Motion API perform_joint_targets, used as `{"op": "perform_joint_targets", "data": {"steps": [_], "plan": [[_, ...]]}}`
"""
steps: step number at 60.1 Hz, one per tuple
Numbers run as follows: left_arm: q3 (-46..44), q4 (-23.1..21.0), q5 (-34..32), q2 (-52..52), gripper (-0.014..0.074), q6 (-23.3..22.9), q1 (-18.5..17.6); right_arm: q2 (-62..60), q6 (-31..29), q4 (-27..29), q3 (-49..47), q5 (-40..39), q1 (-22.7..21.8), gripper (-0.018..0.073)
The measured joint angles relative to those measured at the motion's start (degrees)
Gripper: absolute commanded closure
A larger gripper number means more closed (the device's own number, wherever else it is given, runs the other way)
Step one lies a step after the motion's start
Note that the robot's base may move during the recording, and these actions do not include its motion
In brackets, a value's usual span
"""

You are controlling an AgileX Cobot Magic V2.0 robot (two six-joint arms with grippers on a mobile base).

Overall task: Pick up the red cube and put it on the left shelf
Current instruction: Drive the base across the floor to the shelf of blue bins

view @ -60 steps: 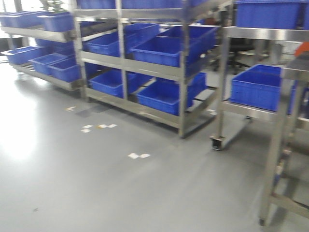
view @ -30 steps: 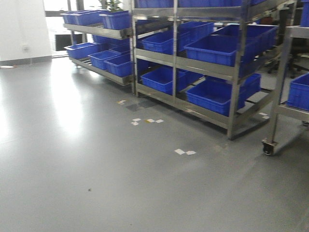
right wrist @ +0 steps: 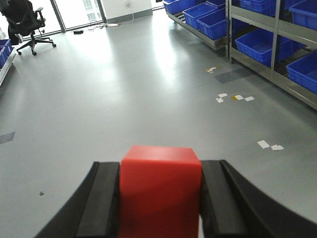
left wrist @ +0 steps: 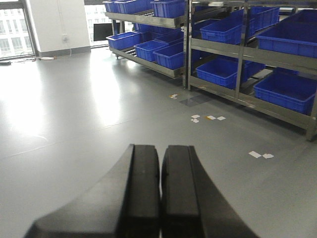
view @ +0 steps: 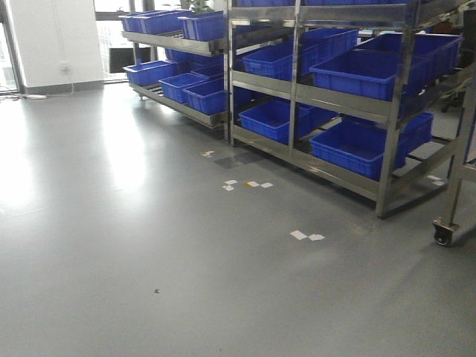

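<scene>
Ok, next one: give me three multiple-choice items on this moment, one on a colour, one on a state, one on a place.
1. What colour are the crates on the shelf? A green; B blue; C yellow.
2. How is the left gripper? A wide open; B shut and empty; C out of every view.
3. Where is the red cube? A in a crate; B in the left gripper; C in the right gripper.
Answers: 1 B, every crate on the steel tiers is blue. 2 B, it is closed tight with nothing inside. 3 C, the right wrist view shows it clamped on the cube.
</scene>
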Motion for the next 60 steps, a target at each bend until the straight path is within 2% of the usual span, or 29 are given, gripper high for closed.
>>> {"op": "perform_joint_targets", "data": {"steps": [60], "plan": [[0.0,0.0,0.0,0.0,0.0495,0.0,0.0,0.0,0.0,0.0,0.0,0.2,0.0,0.0504]]}}
